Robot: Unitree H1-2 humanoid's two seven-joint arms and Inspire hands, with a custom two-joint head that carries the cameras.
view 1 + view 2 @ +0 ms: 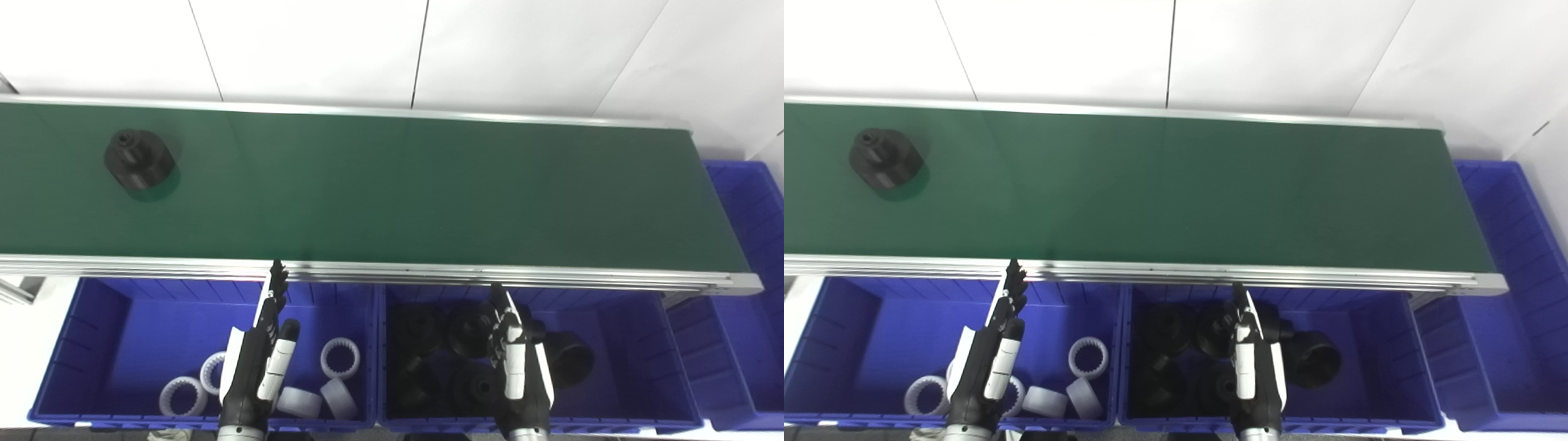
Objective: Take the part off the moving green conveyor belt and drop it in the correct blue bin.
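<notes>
A black cylindrical part [139,162] stands on the green conveyor belt [392,190] near its far left end. My left hand [260,355] hovers open over the left blue bin [92,331], fingers stretched toward the belt's near rail. Over the middle blue bin [631,343] my right hand [514,355] is held open in the same way. Neither hand holds anything, and both are far from the part.
The left bin holds several white toothed rings [340,358]. Several black parts [569,361] lie in the middle bin. A third blue bin [750,257] sits past the belt's right end. The aluminium rail [429,272] runs between belt and bins.
</notes>
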